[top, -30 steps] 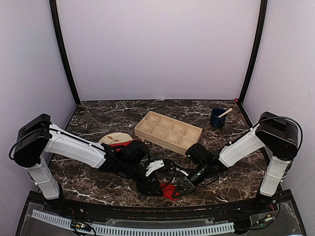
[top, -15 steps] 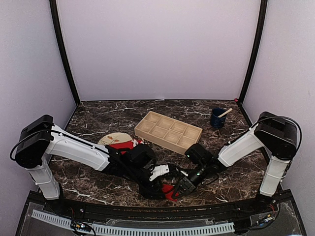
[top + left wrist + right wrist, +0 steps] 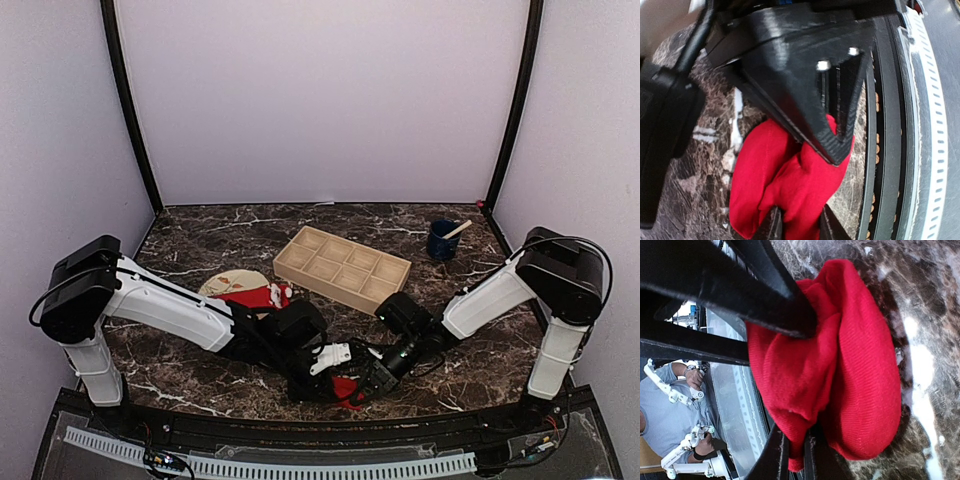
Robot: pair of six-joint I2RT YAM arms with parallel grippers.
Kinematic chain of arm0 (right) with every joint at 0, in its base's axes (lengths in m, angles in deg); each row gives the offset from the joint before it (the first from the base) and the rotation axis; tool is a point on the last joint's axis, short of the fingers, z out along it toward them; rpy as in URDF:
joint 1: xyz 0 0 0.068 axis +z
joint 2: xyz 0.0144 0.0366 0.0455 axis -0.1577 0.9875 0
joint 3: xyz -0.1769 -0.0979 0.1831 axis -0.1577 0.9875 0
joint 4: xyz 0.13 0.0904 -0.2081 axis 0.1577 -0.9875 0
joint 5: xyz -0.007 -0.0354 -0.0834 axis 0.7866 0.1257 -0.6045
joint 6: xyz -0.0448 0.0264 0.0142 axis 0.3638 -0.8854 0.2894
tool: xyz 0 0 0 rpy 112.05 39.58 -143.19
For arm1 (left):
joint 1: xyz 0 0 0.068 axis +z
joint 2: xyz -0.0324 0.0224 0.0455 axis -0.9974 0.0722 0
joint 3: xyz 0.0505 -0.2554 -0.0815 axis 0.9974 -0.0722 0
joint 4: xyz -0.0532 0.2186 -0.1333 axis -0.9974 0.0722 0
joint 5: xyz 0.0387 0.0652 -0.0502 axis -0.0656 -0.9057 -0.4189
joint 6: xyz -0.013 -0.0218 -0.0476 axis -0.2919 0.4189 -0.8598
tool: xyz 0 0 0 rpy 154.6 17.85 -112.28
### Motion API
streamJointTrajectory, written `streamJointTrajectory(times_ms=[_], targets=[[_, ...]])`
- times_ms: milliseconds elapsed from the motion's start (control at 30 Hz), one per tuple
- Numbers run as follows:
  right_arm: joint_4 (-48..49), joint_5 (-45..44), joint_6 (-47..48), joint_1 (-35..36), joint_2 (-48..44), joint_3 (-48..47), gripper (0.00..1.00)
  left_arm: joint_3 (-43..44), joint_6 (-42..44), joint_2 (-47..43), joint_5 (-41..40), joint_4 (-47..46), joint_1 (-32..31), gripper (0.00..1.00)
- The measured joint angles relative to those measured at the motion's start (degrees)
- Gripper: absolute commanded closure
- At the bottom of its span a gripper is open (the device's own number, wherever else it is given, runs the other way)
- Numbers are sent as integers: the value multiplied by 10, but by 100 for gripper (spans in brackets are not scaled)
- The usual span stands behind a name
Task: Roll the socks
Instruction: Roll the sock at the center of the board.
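Overhead view alone shows a second sock (image 3: 258,296) on the plate (image 3: 225,281); wrist views reveal left hand (image 3: 800,227) still closing and right hand (image 3: 795,454) clenched on the red sock (image 3: 860,365).

From above, the front sock (image 3: 346,387) lies mostly hidden under the left gripper (image 3: 335,378) and right gripper (image 3: 362,388); the left wrist view crops its lower end; the left jaws' grip is unclear

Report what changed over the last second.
The left gripper slid right and was closing on the red sock. The right gripper kept its pinch on that sock. The other sock, plate, tray and cup stayed put.
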Motion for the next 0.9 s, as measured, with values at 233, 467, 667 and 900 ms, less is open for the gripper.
streamJointTrajectory(times_ms=[233,467,667,900], targets=[[-8,0,2,-2,1,-3,100,0,2,0,-3,1,-3,99],[-9,-2,2,-4,1,-3,79,0,1,0,0,1,-3,100],[3,-5,-8,-9,-8,5,73,0,-7,1,4,1,-3,100],[23,-34,-18,-17,-40,30,69,14,-23,15,32,5,4,100]])
